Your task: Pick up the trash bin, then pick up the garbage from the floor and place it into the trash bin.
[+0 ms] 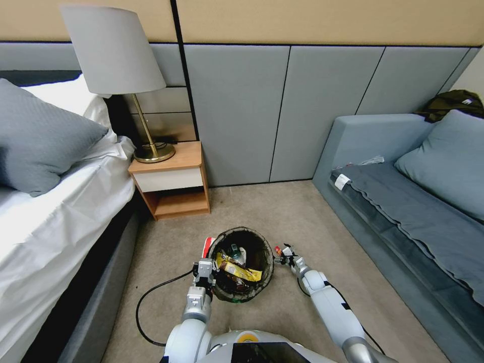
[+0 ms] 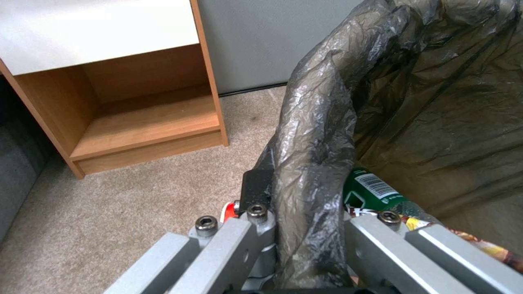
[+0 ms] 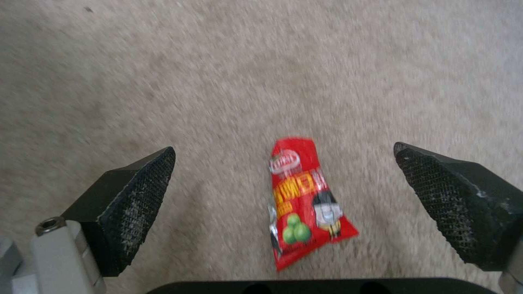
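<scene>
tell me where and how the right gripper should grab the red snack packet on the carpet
The red snack packet lies flat on the carpet, long and narrow, between the open right gripper. Probably best to come straight down and close the fingers across its narrow width near the middle, pinching the crinkled foil up.

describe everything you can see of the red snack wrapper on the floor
The red snack wrapper is a small glossy packet, narrow at one end and flaring toward the other, printed with a white logo, yellow lettering, green balls and a little cartoon figure. It lies flat on the beige carpet, with nothing touching it. The right gripper hangs above it, open, one dark textured pad on each side of the packet.
</scene>
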Robot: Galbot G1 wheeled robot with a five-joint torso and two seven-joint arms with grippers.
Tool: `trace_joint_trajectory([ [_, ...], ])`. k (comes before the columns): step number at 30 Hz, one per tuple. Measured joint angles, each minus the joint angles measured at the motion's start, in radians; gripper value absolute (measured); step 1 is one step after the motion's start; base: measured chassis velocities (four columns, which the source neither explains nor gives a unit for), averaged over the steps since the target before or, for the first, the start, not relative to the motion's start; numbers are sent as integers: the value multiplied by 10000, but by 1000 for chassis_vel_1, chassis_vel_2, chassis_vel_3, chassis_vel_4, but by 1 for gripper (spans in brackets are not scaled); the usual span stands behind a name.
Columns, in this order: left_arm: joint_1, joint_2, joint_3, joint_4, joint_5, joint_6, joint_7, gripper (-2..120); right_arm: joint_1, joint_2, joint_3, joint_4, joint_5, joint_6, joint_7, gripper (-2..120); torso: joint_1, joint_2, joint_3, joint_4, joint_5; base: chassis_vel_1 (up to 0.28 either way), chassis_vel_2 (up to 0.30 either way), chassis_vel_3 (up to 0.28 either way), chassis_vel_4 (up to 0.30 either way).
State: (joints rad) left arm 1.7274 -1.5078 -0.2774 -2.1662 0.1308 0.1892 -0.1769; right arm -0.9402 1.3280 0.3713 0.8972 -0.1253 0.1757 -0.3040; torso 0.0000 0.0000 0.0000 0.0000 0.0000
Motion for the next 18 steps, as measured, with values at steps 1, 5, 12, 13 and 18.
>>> trace_joint_trajectory([
  [1, 4, 1, -1, 9, 0, -4, 0, 1, 28, 15, 7, -80, 0, 3, 38, 100, 0, 0, 0, 0, 0, 0, 0, 0, 0],
  [5, 7, 2, -2, 45, 0, -19, -4, 1, 186, 77, 52, -449, 29, 3, 190, 100, 0, 0, 0, 0, 0, 0, 0, 0, 0],
  [12, -8, -5, 8, 100, 0, -35, -6, 1, 372, 187, 137, -1006, 79, -36, 275, 100, 0, 0, 0, -1, -1, 0, 0, 0, 0],
  [13, -10, -6, 10, 113, 0, -40, -6, 1, 401, 208, 148, -1075, 77, -35, 283, 100, 0, 0, 0, -1, 0, 0, 0, 0, 0],
  [18, 5, -7, 32, 146, 15, -49, -6, 1, 580, 319, 197, -1493, 80, -36, 341, 100, 0, 0, 0, 0, -1, 0, 0, 0, 0],
])
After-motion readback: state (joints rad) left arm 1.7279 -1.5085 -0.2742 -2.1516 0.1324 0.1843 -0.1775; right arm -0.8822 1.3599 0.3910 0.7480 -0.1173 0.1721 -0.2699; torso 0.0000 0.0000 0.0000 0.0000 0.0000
